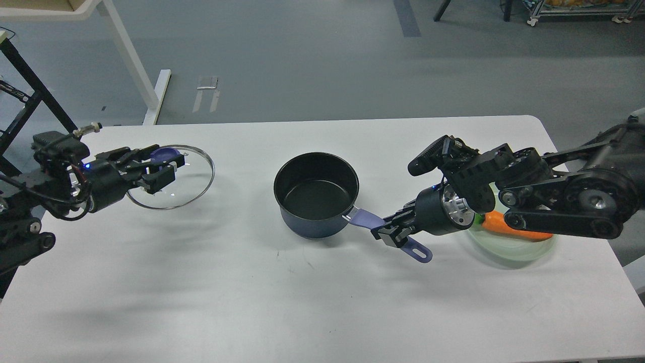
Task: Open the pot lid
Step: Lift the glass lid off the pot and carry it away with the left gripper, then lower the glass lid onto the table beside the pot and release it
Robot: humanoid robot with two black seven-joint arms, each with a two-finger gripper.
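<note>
text: none legible | lid [189, 177]: clear glass, any lettering too small to read | pot [316, 194]: no visible marking | arms: no readable labels | tabletop [302, 302]: no signs or numbers

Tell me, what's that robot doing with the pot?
The robot is taking the lid off a pot. Its right gripper is clamped on the purple handle of the pot, which sits open and empty in the middle of the white table. Its left gripper is at the knob of the glass lid, which is now off to the left, away from the pot. Behind the right arm there is a green plate with a carrot on it.
</note>
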